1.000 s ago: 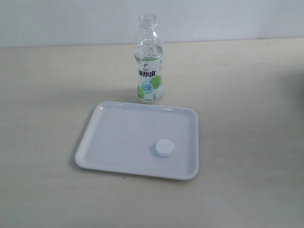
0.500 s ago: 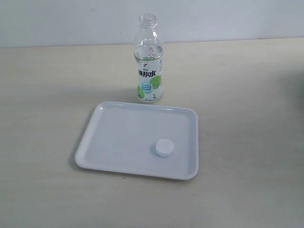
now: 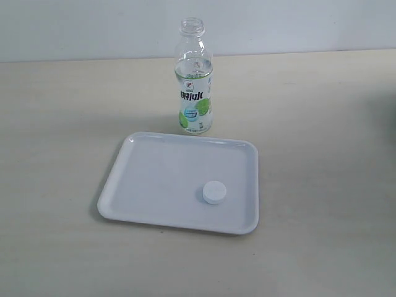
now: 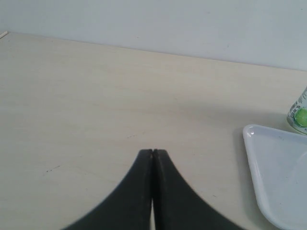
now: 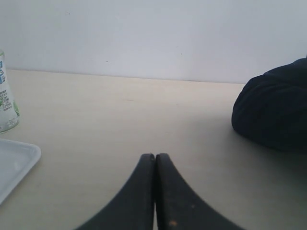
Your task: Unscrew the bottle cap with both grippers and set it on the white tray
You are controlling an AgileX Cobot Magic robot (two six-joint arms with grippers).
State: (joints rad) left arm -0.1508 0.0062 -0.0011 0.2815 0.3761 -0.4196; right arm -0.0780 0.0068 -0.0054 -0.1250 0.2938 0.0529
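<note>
The clear bottle (image 3: 194, 80) with its white-green label stands upright at the back of the table, its neck bare. In front of it lies the white tray (image 3: 148, 185), and the small white bottle cap (image 3: 215, 192) rests inside it near the right front. Neither gripper shows in the exterior view. My left gripper (image 4: 153, 152) is shut and empty above bare table, with a corner of the tray (image 4: 273, 167) and the bottle's base (image 4: 300, 114) off to one side. My right gripper (image 5: 154, 156) is shut and empty too, with the tray's corner (image 5: 14, 165) and the bottle (image 5: 5, 100) at the frame's edge.
A dark rounded object (image 5: 276, 110) sits on the table in the right wrist view. A pale wall (image 3: 297, 25) runs behind the light wooden table (image 3: 322, 185).
</note>
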